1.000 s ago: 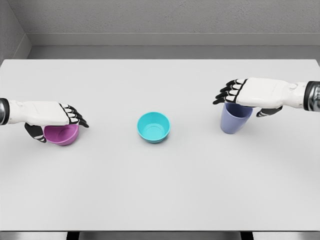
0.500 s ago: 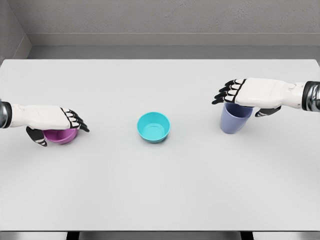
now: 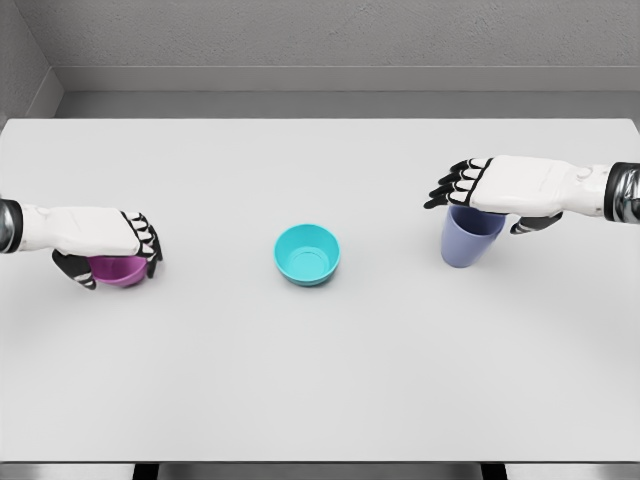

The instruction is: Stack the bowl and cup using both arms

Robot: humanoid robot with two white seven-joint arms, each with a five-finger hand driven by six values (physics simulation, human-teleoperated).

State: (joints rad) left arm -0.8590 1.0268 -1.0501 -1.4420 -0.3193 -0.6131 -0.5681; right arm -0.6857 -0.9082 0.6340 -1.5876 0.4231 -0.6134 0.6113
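Observation:
A purple bowl (image 3: 122,272) sits at the left of the white table (image 3: 320,380), mostly covered by my left hand (image 3: 115,260). That hand's fingers curl down over the bowl's right rim and its thumb hooks the left side, so it is shut on the bowl. A teal bowl (image 3: 307,253) stands upright and untouched in the middle. At the right is a blue-violet cup (image 3: 466,243), upright. My right hand (image 3: 482,210) lies flat just over its rim, fingers stretched out to the left and thumb to the right of the cup, open.
The table's back edge meets a grey wall (image 3: 320,40). Both forearms come in low from the picture's sides.
My left hand has sunk onto the purple bowl and its fingers have curled down from flat to gripping the rim. The right hand has barely shifted over the cup.

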